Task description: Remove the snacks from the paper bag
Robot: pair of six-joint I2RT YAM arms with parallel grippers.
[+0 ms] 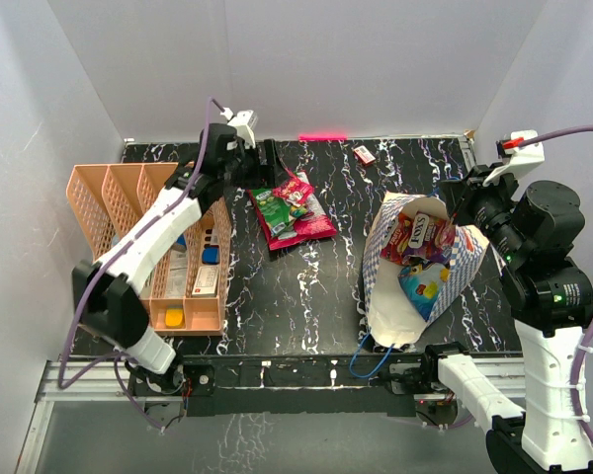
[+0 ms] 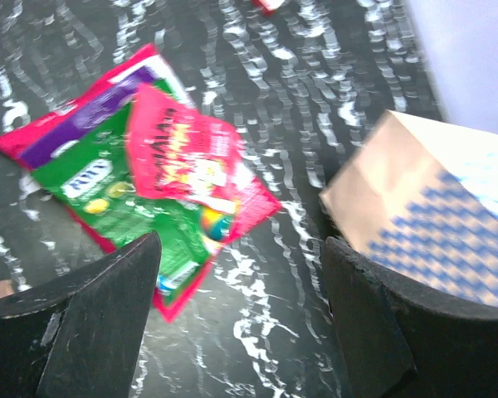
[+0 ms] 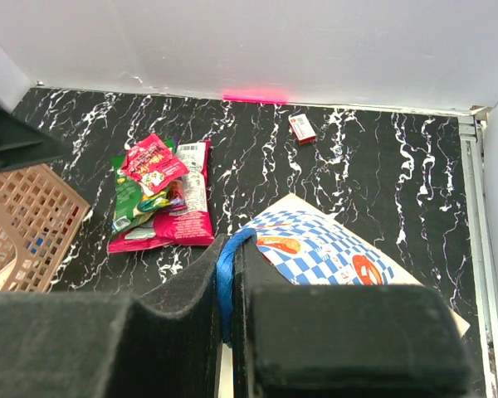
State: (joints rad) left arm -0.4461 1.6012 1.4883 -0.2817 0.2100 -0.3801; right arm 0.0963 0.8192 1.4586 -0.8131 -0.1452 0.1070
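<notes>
The paper bag (image 1: pixel 407 296) stands open at centre right, chequered blue and white, with several snacks (image 1: pixel 422 243) inside. A pile of red, green and pink snacks (image 1: pixel 293 207) lies on the table at centre back. My left gripper (image 1: pixel 269 164) is open and empty, hovering just behind that pile; in its wrist view (image 2: pixel 241 323) the pile (image 2: pixel 149 166) lies ahead on the left and the bag (image 2: pixel 432 199) on the right. My right gripper (image 3: pixel 230 249) is shut on the bag's blue cord handle (image 3: pixel 225 278) at the bag's far rim (image 1: pixel 465 212).
A peach lattice organizer (image 1: pixel 114 202) stands at the left, holding small blue and yellow blocks. A small red-and-white box (image 1: pixel 364 154) lies near the back wall. The bag's other blue cord handle (image 1: pixel 369 360) hangs by the table's front edge.
</notes>
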